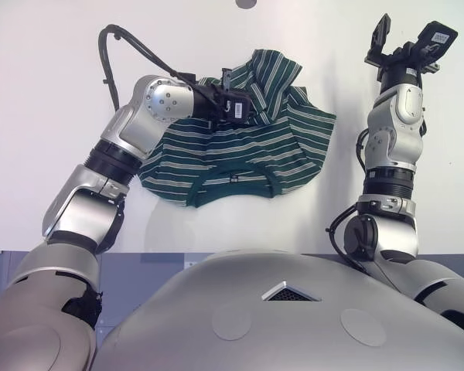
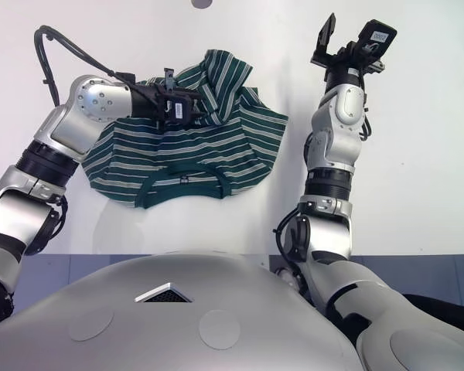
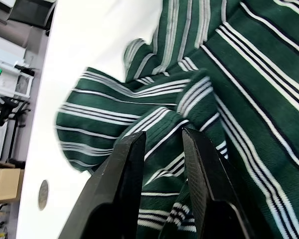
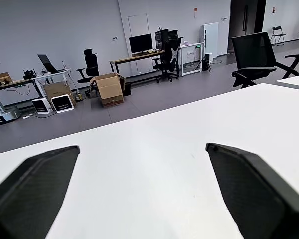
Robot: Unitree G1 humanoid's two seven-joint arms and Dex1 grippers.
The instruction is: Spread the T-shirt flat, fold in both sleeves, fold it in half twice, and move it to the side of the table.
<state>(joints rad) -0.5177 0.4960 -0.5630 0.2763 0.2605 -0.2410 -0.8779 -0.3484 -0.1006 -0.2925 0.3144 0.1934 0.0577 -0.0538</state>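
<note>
Crumpled dark-green T-shirt with white stripes on the white table — left gripper jaws pinch a fold, right gripper jaws gape wide, raised.

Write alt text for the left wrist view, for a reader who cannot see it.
The left pincer pinches, between its two black fingers, a raised fold of a crumpled green T-shirt with white stripes. The shirt lies bunched on a white table, with bare tabletop beyond it.
</note>
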